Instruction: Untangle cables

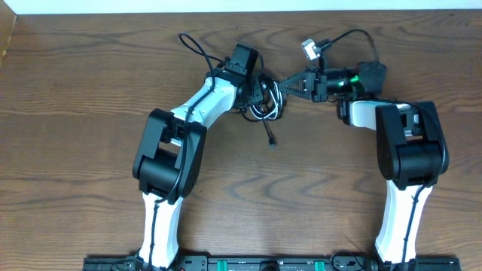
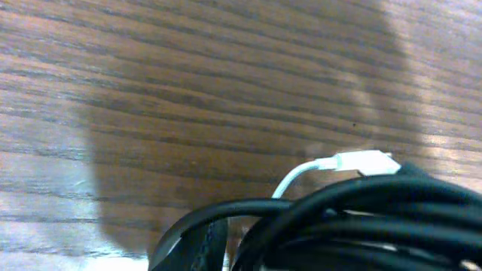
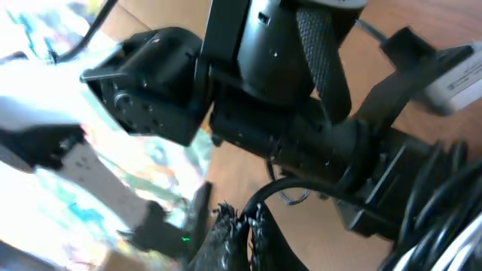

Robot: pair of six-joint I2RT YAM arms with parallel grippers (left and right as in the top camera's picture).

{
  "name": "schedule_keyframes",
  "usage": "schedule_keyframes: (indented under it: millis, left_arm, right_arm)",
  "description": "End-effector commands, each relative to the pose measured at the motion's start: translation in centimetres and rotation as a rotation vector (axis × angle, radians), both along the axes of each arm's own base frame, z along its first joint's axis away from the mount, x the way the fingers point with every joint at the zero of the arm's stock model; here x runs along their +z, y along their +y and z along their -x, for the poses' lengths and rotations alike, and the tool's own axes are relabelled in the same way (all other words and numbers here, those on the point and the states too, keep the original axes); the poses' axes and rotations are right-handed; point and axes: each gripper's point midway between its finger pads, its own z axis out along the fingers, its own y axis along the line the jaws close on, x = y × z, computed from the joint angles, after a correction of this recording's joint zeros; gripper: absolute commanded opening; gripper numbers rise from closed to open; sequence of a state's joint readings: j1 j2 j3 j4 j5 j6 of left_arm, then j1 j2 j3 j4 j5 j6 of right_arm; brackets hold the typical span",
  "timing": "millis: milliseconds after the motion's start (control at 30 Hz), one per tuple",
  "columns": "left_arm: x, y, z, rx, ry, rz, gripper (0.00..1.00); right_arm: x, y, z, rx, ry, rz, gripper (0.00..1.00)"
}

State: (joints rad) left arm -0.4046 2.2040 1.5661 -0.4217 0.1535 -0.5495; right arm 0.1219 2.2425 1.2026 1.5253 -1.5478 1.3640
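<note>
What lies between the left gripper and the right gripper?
The tangled cables, black and white, bunched together there; the overhead view shows them.

A brown wood-grain table (image 1: 75, 113) meets a white strip (image 1: 226, 6) along its far edge.

Closed right pincer (image 3: 239, 229), black cable (image 3: 280, 187) looping just above, wooden table (image 3: 241, 169) behind

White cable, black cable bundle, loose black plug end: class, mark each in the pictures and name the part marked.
white cable (image 2: 365, 162): left wrist view, its white plug.
black cable bundle (image 2: 361, 214): left wrist view, a thick front loop.
loose black plug end (image 1: 272, 141): overhead view, the tip below the bundle.
</note>
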Motion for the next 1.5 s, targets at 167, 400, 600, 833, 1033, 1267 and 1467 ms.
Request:
schedule_keyframes:
  millis: [167, 400, 600, 833, 1033, 1267, 1467]
  left_arm:
    - [-3.0, 1.6, 1.3, 0.024, 0.070, -0.064, 0.27]
    - [-3.0, 1.6, 1.3, 0.024, 0.070, -0.064, 0.27]
    - [-3.0, 1.6, 1.3, 0.025, 0.070, -0.064, 0.27]
    - [-3.0, 2.1, 1.1, 0.036, 0.072, -0.062, 0.27]
    - [-3.0, 2.1, 1.2, 0.036, 0.075, -0.064, 0.27]
    - [-3.0, 2.1, 1.2, 0.036, 0.075, -0.064, 0.27]
    - [-3.0, 2.1, 1.2, 0.036, 0.075, -0.064, 0.27]
  right_arm:
    - [4.6, -1.5, 0.0, -0.027, 0.144, 0.013, 0.01]
    - [12.1, -4.3, 1.2, -0.105, -0.005, -0.015, 0.01]
    - [17.7, -6.2, 3.7, -0.154, -0.161, -0.022, 0.01]
    - [17.7, -6.3, 4.2, -0.143, -0.159, -0.003, 0.03]
    - [12.7, -5.3, 2.4, -0.115, 0.023, 0.005, 0.26]
    - [5.2, -4.9, 0.8, -0.105, 0.187, 0.015, 0.48]
    - [-0.2, -4.8, -0.8, -0.131, 0.312, 0.013, 0.57]
